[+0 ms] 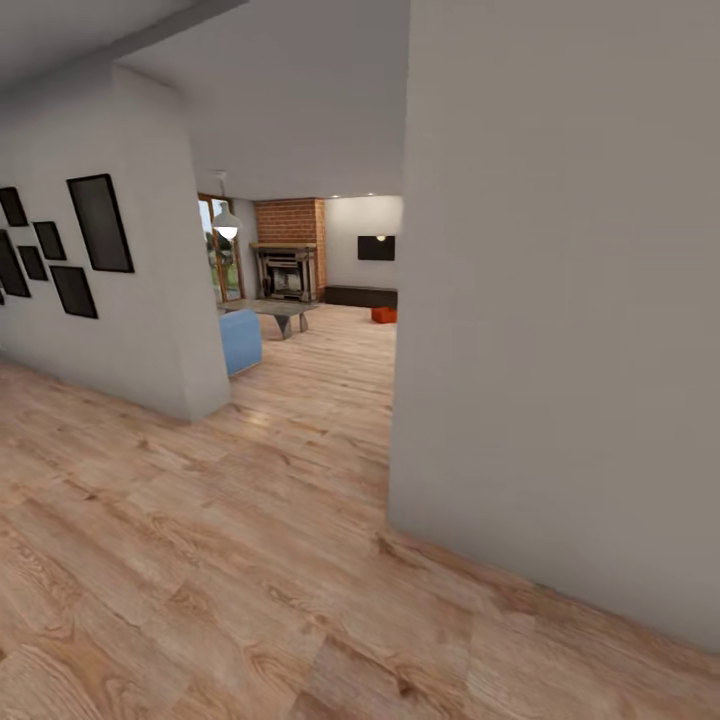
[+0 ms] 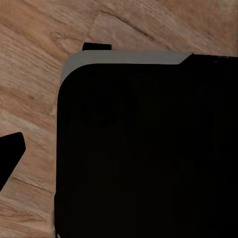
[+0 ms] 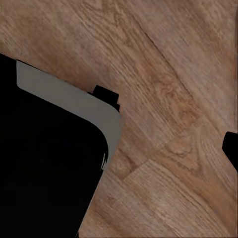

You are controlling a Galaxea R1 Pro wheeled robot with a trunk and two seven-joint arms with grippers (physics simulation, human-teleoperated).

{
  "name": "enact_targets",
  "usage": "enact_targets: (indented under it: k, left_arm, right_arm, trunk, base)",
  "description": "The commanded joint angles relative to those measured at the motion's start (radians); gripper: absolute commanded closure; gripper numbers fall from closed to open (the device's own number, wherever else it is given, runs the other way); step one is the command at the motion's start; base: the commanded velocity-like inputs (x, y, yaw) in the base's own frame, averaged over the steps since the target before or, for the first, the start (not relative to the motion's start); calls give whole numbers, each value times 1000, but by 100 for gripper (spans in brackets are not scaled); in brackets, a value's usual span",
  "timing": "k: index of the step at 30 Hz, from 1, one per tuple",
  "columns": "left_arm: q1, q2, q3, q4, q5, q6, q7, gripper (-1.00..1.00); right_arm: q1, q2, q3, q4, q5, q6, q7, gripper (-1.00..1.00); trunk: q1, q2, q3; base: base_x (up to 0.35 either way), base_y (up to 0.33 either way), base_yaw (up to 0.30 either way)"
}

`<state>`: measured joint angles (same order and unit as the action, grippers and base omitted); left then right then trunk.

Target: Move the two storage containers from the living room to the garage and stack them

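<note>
While we face the living room [image 1: 300, 300] past a wall corner [image 1: 400, 400], one bin [image 1: 384, 315] sits far off by the bench [image 1: 360, 296]. Tool states: cannot tell. Risk: base clipping that corner.

Light wood plank floor [image 1: 250, 560] runs from under me through the opening into the living room. Far end, resting on it: one orange-red storage container [image 1: 384, 315], just before a long dark bench [image 1: 360, 296]. A blue sofa [image 1: 240, 340] and low table [image 1: 285, 313] also stand on it.
</note>
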<state>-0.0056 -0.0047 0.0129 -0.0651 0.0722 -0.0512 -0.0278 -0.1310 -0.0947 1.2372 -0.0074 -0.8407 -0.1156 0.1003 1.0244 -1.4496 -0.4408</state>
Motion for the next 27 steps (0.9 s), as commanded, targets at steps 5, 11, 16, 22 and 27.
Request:
enact_targets:
  k: [5,11,16,22,27]
  left_arm:
    - [-1,0,1,1,8,-3,-3,-100]
    - [-1,0,1,1,8,-3,-3,-100]
    - [-1,0,1,1,8,-3,-3,-100]
    - [-1,0,1,1,8,-3,-3,-100]
    - [-1,0,1,1,8,-3,-3,-100]
  right_arm:
    - [0,-1,7,0,-11,-3,4,-100]
    - [0,-2,6,0,-12,-3,4,-100]
    - [0,-2,5,0,-12,-3,4,-100]
    - [0,-2,5,0,-13,-3,4,-100]
    - [0,-1,5,0,-12,-3,4,-100]
  trunk:
    - [1,0,-1]
    - [1,0,-1]
    - [1,0,-1]
    - [1,0,-1]
    - [1,0,-1]
  base:
    - [321,0,274]
    - [321,0,275]
    - [320,0,275]
    - [318,0,275]
    - [317,0,275]
